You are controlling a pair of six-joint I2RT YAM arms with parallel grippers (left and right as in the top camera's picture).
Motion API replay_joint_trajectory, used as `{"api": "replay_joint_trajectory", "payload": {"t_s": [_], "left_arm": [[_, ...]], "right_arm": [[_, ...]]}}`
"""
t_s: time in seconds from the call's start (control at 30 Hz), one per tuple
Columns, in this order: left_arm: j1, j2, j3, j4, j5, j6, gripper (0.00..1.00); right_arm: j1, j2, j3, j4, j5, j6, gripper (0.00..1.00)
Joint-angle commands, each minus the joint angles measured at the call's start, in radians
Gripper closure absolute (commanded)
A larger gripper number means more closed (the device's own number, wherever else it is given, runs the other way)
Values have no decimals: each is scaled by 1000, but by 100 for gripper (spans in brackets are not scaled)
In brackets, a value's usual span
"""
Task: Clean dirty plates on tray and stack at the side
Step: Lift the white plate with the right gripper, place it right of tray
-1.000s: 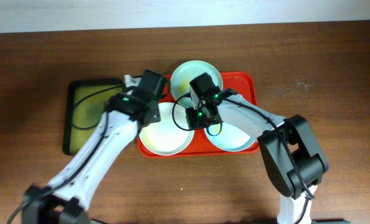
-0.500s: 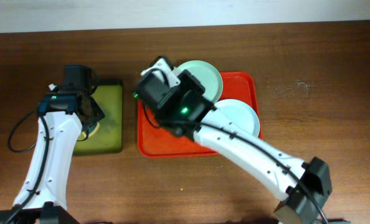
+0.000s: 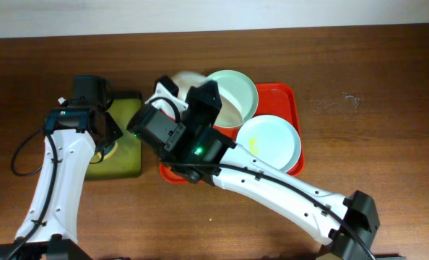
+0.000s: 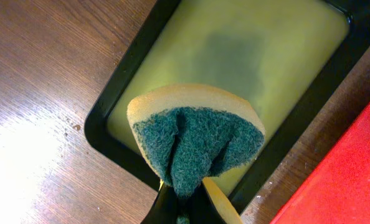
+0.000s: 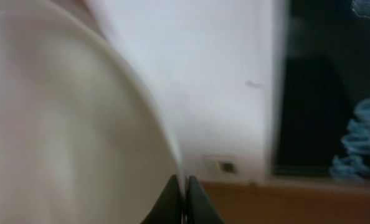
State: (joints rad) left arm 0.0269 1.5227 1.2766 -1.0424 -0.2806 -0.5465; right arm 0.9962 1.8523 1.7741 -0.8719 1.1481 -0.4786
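A round yellow sponge with a rough green side (image 4: 194, 140) fills the middle. It is bent down the middle, green side facing us. The dark left gripper (image 4: 182, 202) at the bottom edge seems to pinch the bend, though little of it shows. Behind the sponge lies a small black tray with a yellow-green inside (image 4: 126, 81) on a brown wooden table (image 4: 48, 93). A corner of the big red plastic tray (image 4: 341, 180) shows at the lower right, just beside the black one.

Across the red tray (image 3: 288, 97), your right arm (image 3: 272, 184) blocks 7 o'clock, with its white plate (image 3: 185, 77) at 11. The mint plate (image 3: 232, 87) fills 12, the blue plate (image 3: 272, 141) 4. Bare table (image 3: 373, 94) lies open at 3. The left arm (image 3: 55, 180), its sponge (image 4: 194, 140) and the black tray (image 3: 128, 137) crowd 9.
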Motion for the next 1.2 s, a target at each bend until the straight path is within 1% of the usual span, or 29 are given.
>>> {"api": "replay_joint_trajectory", "payload": {"t_s": [0.0, 0.07, 0.1, 0.13, 0.17, 0.2, 0.23, 0.3, 0.33, 0.37, 0.4, 0.43, 0.47, 0.5, 0.53, 0.6, 0.63, 0.67, 0.73, 0.77, 0.83, 0.93, 1.03, 1.1, 1.17], "left_arm": [[2, -16, 14, 1, 13, 4, 100], [2, -16, 14, 1, 24, 4, 100], [2, -16, 14, 1, 24, 4, 100], [2, -16, 14, 1, 24, 4, 100], [2, -16, 14, 1, 24, 4, 100], [2, -16, 14, 1, 24, 4, 100], [2, -16, 14, 1, 24, 4, 100], [2, -16, 14, 1, 24, 5, 100], [2, -16, 14, 1, 24, 5, 100], [2, -16, 14, 1, 24, 5, 100], [2, -16, 14, 1, 24, 5, 100], [2, -16, 14, 1, 24, 5, 100], [2, -16, 14, 1, 24, 5, 100], [2, -16, 14, 1, 24, 5, 100], [2, -15, 14, 1, 24, 5, 100], [2, -12, 13, 1, 24, 5, 100], [2, -10, 13, 1, 24, 5, 100], [2, -10, 11, 1, 24, 4, 100], [2, -10, 5, 3, 24, 4, 100], [2, -10, -6, 13, 33, 4, 100], [2, -10, -26, 32, 35, 4, 100], [2, -8, -35, 40, 55, 5, 100], [2, -8, -35, 43, 56, 5, 100], [2, -8, -35, 43, 56, 5, 100], [2, -8, -35, 48, 56, 5, 100]], "right_arm": [[-35, 15, -9, -56, -204, 50, 96], [-31, 13, -8, 19, 12, 47, 96], [-27, 12, -8, 82, 156, 32, 96], [-27, 11, -8, 128, 229, 21, 96], [-27, 11, -8, 130, 216, 25, 96], [-27, 12, -8, 98, 115, 68, 96], [-27, 14, -9, 47, -47, 121, 96], [-55, 29, -9, -63, -517, 133, 96], [-69, 34, -9, -77, -525, 129, 96], [-89, 34, -9, -83, -435, 143, 96], [-114, 27, -8, -69, -308, 213, 96], [-147, 18, -8, -47, -240, 283, 96], [-198, 4, -8, -37, -255, 352, 96], [-266, -11, -8, -42, -330, 426, 96], [-349, -21, -8, -53, -472, 484, 96], [-526, -22, -8, -77, -828, 496, 96], [-661, -11, -8, -92, -1076, 496, 96], [-766, 3, -9, -102, -1242, 496, 96], [-946, 34, -9, -121, -1493, 496, 96], [-1073, 64, -9, -136, -1590, 497, 96], [-1197, 98, -9, -158, -1625, 499, 96], [-1360, 155, -9, -172, -1623, 499, 96], [-1455, 207, -9, -168, -1564, 499, 96], [-1496, 241, -9, -168, -1480, 499, 96], [-1520, 267, -9, -168, -1446, 499, 96]]}}
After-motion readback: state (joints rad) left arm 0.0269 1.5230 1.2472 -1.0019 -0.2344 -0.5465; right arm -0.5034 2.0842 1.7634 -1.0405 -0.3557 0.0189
